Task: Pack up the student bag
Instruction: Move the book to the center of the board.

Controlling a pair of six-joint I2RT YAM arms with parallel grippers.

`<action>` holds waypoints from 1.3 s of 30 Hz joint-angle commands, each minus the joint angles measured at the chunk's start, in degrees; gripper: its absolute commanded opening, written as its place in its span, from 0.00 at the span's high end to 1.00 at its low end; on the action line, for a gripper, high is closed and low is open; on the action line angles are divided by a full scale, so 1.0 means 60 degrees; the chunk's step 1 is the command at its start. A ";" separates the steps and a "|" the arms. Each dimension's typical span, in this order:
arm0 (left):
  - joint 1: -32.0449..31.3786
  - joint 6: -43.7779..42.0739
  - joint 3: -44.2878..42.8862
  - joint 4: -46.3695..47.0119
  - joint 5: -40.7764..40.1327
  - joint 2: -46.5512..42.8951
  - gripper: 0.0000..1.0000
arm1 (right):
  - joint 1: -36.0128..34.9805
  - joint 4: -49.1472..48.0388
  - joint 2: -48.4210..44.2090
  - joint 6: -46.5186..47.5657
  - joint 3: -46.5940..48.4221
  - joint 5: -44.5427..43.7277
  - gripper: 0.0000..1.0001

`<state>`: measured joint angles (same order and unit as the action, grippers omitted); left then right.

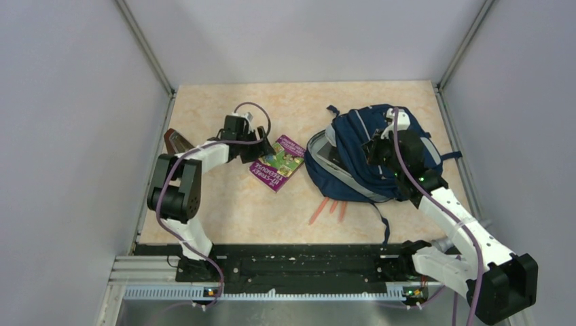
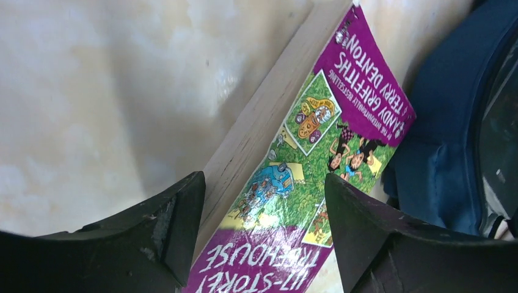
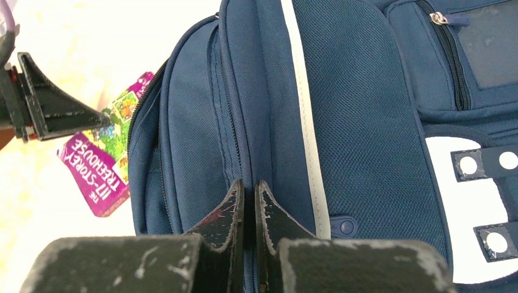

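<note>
The student bag [image 1: 346, 153], navy with grey strips and a white patch, lies on the right half of the table, its main opening gaping toward the left. My right gripper [image 1: 378, 152] is on top of it, shut on a fold of the bag's fabric beside a zip seam [image 3: 249, 186]. A purple and green paperback book [image 1: 277, 163] lies just left of the bag. My left gripper [image 2: 266, 232] is open and straddles the book's near end [image 2: 305, 159]. The book's page edge shows tilted up. The bag's side [image 2: 452, 152] is close to the right of the book.
Three orange-red pencils [image 1: 329, 209] lie on the table in front of the bag. A brown object [image 1: 178, 142] sits at the table's left edge behind the left arm. Grey walls enclose the table on three sides.
</note>
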<state>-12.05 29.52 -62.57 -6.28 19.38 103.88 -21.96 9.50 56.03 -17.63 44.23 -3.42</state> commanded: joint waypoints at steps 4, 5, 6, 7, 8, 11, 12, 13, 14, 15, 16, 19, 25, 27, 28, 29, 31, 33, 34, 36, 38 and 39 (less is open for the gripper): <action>-0.0423 0.0139 0.0884 0.0536 -0.1093 -0.1782 0.25 | -0.0017 -0.0748 -0.0350 -0.0182 0.0187 0.0290 1.00; -0.0423 0.0104 0.0922 0.0529 -0.1193 -0.1893 0.25 | -0.0017 -0.0726 -0.0367 -0.0193 0.0175 0.0292 1.00; -0.0408 0.0068 0.0945 0.0538 -0.1208 -0.1989 0.25 | -0.0018 -0.0721 -0.0395 -0.0196 0.0166 0.0279 1.00; -0.0408 0.0073 0.0962 0.0533 -0.1186 -0.2067 0.25 | -0.0018 -0.0724 -0.0413 -0.0204 0.0152 0.0270 1.00; -0.0408 0.0086 0.0996 0.0549 -0.1068 -0.2121 0.25 | -0.0018 -0.0716 -0.0432 -0.0198 0.0144 0.0254 1.00; -0.0408 0.0119 0.1056 0.0578 -0.0900 -0.2151 0.25 | -0.0018 -0.0683 -0.0447 -0.0206 0.0143 0.0223 1.00; -0.0408 0.0099 0.1097 0.0599 -0.1021 -0.2139 0.25 | -0.0018 -0.0683 -0.0439 -0.0211 0.0143 0.0241 1.00; -0.0408 0.0049 0.1109 0.0590 -0.1142 -0.2117 0.25 | -0.0018 -0.0677 -0.0442 -0.0211 0.0143 0.0254 1.00; -0.0408 -0.0008 0.1111 0.0562 -0.1245 -0.2077 0.25 | -0.0018 -0.0673 -0.0454 -0.0211 0.0143 0.0274 1.00; -0.0401 -0.0074 0.1091 0.0533 -0.1341 -0.2027 0.24 | -0.0018 -0.0674 -0.0460 -0.0210 0.0143 0.0290 1.00; -0.0407 -0.0128 0.1083 0.0534 -0.1462 -0.1977 0.24 | -0.0025 -0.0673 -0.0461 -0.0219 0.0143 0.0290 1.00; -0.0408 -0.0314 0.0943 0.0394 -0.1916 -0.1683 0.23 | -0.0018 -0.0641 -0.0480 -0.0225 0.0158 0.0284 1.00; -0.0423 -0.0305 0.0928 0.0309 -0.1567 -0.1253 0.23 | -0.0018 -0.0664 -0.0468 -0.0237 0.0158 0.0270 1.00; -0.0424 -0.0207 0.1046 0.0445 -0.1237 -0.1215 0.23 | -0.0018 -0.0680 -0.0444 -0.0240 0.0158 0.0288 1.00; -0.0435 -0.0139 0.1156 0.0652 -0.0910 -0.1243 0.23 | -0.0018 -0.0695 -0.0435 -0.0241 0.0158 0.0303 1.00; -0.0437 -0.0056 0.1236 0.0809 -0.0658 -0.1291 0.23 | -0.0018 -0.0696 -0.0446 -0.0246 0.0158 0.0306 1.00; -0.0473 0.0095 0.1353 0.0954 -0.0357 -0.1428 0.24 | -0.0018 -0.0702 -0.0434 -0.0253 0.0172 0.0306 1.00; -0.0495 0.0178 0.1469 0.0959 -0.0225 -0.1606 0.24 | -0.0018 -0.0694 -0.0441 -0.0241 0.0187 0.0278 1.00; -0.0496 0.0220 0.1531 0.1091 -0.0193 -0.1684 0.24 | -0.0018 -0.0690 -0.0442 -0.0243 0.0187 0.0279 1.00; -0.0496 0.0317 0.1692 0.1319 -0.0100 -0.1882 0.24 | -0.0018 -0.0661 -0.0444 -0.0241 0.0187 0.0258 1.00; -0.0496 0.0472 0.1900 0.1532 0.0080 -0.2098 0.24 | -0.0018 -0.0673 -0.0435 -0.0254 0.0187 0.0252 1.00; -0.0496 0.0579 0.1979 0.1619 0.0158 -0.2207 0.25 | -0.0018 -0.0676 -0.0432 -0.0244 0.0187 0.0270 1.00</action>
<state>-14.70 30.50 -52.36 -1.87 16.14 95.39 -21.96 9.85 55.88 -17.85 44.23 -3.31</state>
